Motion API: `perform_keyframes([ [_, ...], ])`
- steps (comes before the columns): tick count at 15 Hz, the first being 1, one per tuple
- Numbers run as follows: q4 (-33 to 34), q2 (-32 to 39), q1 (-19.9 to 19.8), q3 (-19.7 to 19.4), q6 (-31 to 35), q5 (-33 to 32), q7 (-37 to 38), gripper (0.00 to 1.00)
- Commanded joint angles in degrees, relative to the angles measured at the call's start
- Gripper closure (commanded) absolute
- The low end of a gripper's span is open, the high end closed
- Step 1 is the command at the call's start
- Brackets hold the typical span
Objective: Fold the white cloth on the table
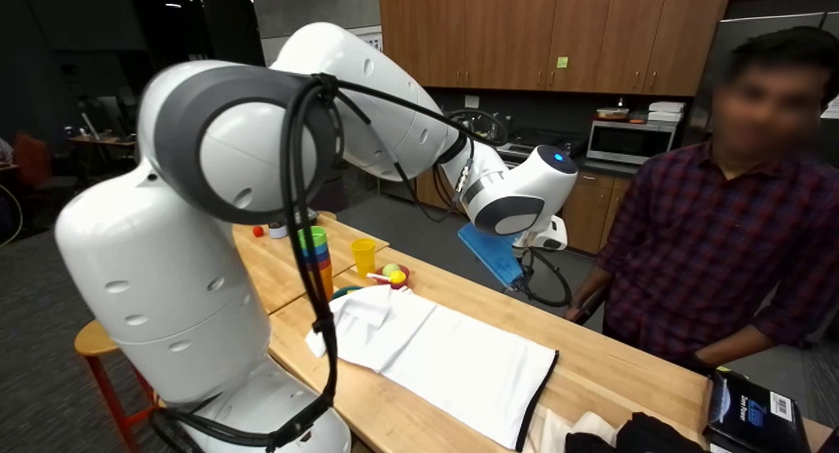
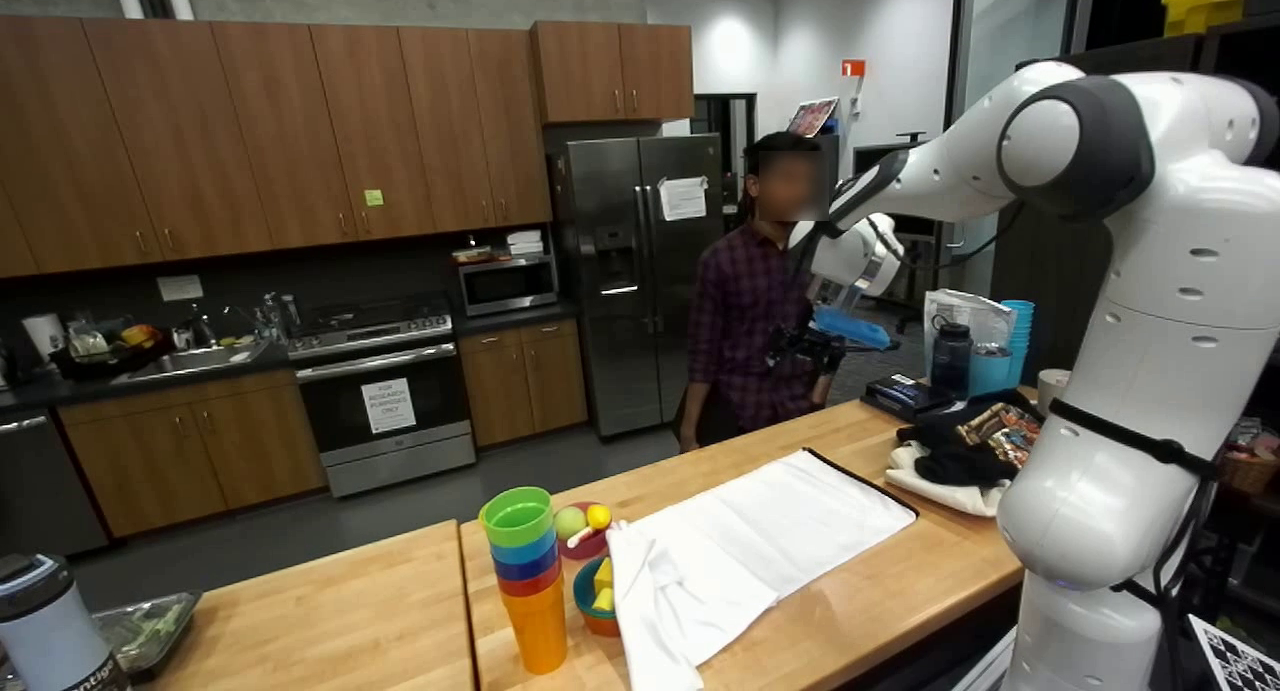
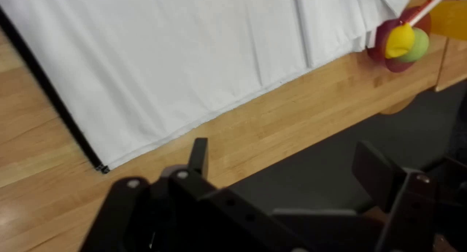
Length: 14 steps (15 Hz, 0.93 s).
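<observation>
The white cloth (image 1: 472,368) lies spread over the wooden table (image 1: 609,381). Its end near the cups is turned over and rumpled, while the opposite end lies fairly flat with a black border. In the wrist view, one bordered corner of the cloth (image 3: 109,157) shows left of my gripper (image 3: 286,168). The jaws stand wide apart with nothing between them; below them run the table's edge and dark floor. In an exterior view my gripper (image 2: 795,346) hangs raised above table height, by the table's long side, apart from the cloth.
Stacked coloured cups (image 2: 535,611), a teal bowl (image 2: 590,596) and a red bowl (image 1: 406,273) crowd the cloth's rumpled end. Near the black border lie dark and cream clothes (image 2: 940,466) and a black box (image 1: 754,407). A person (image 1: 714,256) stands close to the table beside my gripper.
</observation>
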Motion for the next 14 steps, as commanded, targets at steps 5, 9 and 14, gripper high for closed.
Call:
perform_keyframes([
  [5, 19.41, 12.71, -1.23, 7.40, -18.98, 16.70, 6.09, 0.00],
  [9, 21.76, 12.26, -0.60, 10.75, -32.63, 17.07, 6.72, 0.00],
  [14, 14.29, 8.51, 0.91, 13.15, -39.28, 12.26, 4.94, 0.00],
])
